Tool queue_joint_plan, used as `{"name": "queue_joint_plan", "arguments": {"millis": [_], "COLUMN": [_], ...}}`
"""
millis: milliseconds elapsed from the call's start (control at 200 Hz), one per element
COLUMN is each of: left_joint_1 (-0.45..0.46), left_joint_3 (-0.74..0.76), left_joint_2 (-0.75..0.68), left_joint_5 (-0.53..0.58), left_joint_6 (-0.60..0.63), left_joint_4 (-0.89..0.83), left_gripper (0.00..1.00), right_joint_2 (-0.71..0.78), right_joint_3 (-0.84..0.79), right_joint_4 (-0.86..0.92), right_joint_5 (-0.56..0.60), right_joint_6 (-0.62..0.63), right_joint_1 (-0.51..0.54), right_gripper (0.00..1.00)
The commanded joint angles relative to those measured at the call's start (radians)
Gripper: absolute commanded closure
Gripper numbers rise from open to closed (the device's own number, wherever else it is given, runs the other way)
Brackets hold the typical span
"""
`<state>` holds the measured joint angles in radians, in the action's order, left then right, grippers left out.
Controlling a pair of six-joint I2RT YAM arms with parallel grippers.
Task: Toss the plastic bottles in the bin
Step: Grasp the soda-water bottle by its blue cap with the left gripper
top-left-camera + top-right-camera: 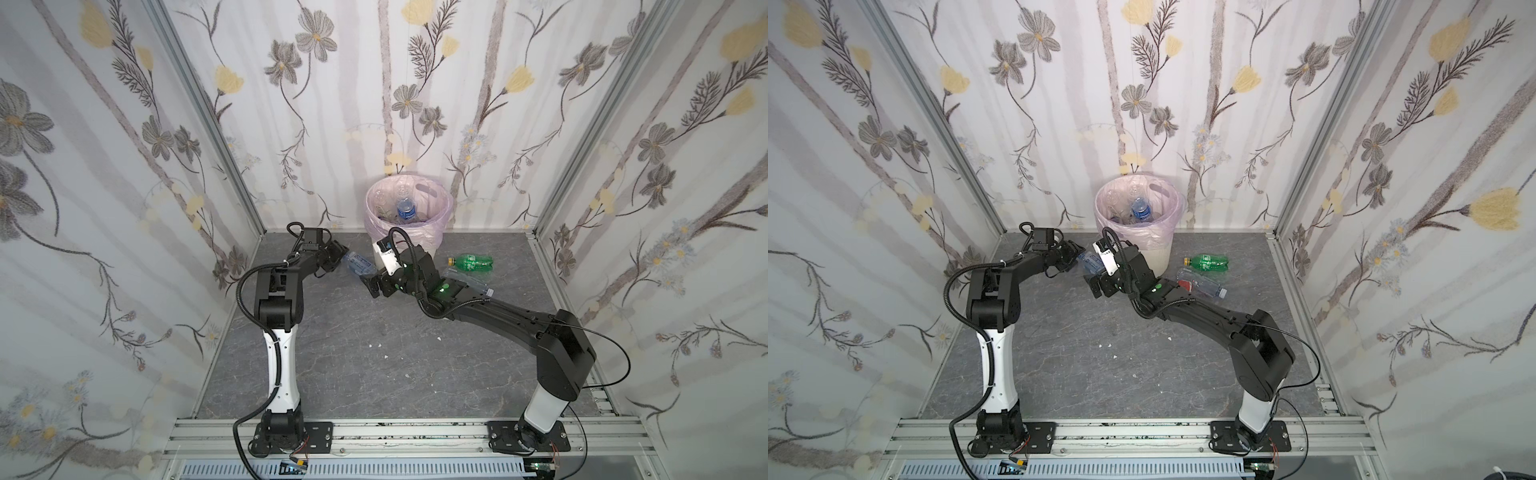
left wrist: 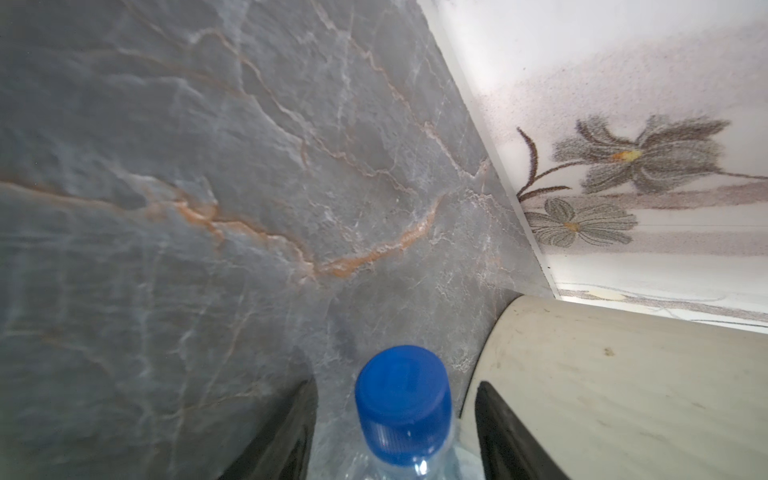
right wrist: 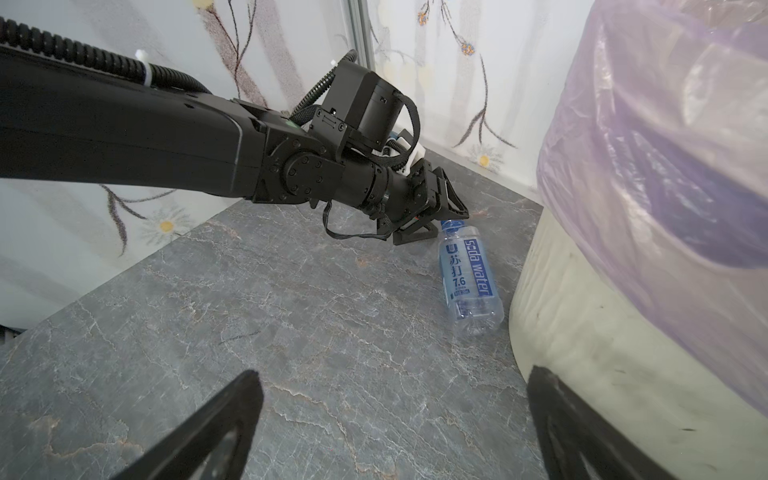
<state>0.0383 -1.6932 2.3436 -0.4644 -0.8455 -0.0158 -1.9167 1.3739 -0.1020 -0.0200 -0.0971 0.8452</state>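
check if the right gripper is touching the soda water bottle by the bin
Apart. The right wrist view shows the soda water bottle lying well ahead of the right gripper, jaws wide open.

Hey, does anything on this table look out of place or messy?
Small white scraps litter the middle of the grey tabletop, and the bin has dark smudges on its cream wall. The green bottle and soda water bottle lying down simply await binning.
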Motion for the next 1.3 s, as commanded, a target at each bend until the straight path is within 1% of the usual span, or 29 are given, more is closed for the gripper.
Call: {"name": "queue_joint_plan", "arguments": {"millis": [0, 100, 405, 535, 689, 829, 1019, 1134, 1294], "left_joint_1": [0.008, 0.014, 0.017, 0.021, 0.022, 0.022, 0.03, 0.037, 0.062], "left_joint_3": [-0.006, -0.009, -0.023, -0.005, 0.048, 0.133, 0.274, 0.349, 0.445], "left_joint_2": [0.01, 0.016, 0.02, -0.011, -0.077, -0.168, -0.311, -0.394, -0.489], "left_joint_5": [-0.006, -0.001, 0.006, 0.004, -0.011, -0.017, -0.041, -0.083, -0.114], "left_joint_6": [-0.003, -0.002, -0.009, -0.004, 0.021, 0.049, 0.04, 0.032, 0.022], "left_joint_4": [0.012, 0.012, 0.012, 0.012, 0.011, 0.011, 0.011, 0.011, 0.011], "left_gripper": [0.44, 0.49, 0.7, 0.76, 0.78, 0.8, 0.81, 0.81, 0.82], "right_joint_2": [-0.008, -0.016, -0.002, 0.004, 0.015, 0.022, 0.025, 0.018, 0.004], "right_joint_3": [0.013, 0.013, -0.019, -0.036, -0.061, -0.075, -0.092, -0.095, -0.105], "right_joint_4": [-0.044, -0.037, -0.034, -0.039, -0.055, -0.051, -0.053, -0.05, -0.06], "right_joint_5": [-0.004, -0.007, 0.0, 0.006, 0.003, 0.005, 0.009, 0.015, 0.018], "right_joint_6": [-0.007, -0.011, -0.016, -0.024, -0.04, -0.039, -0.032, -0.028, -0.036], "right_joint_1": [0.001, 0.001, -0.001, 0.0, -0.008, -0.012, -0.017, -0.016, -0.015], "right_gripper": [0.0, 0.0, 0.0, 0.0, 0.0, 0.0, 0.0, 0.0, 0.0]}}
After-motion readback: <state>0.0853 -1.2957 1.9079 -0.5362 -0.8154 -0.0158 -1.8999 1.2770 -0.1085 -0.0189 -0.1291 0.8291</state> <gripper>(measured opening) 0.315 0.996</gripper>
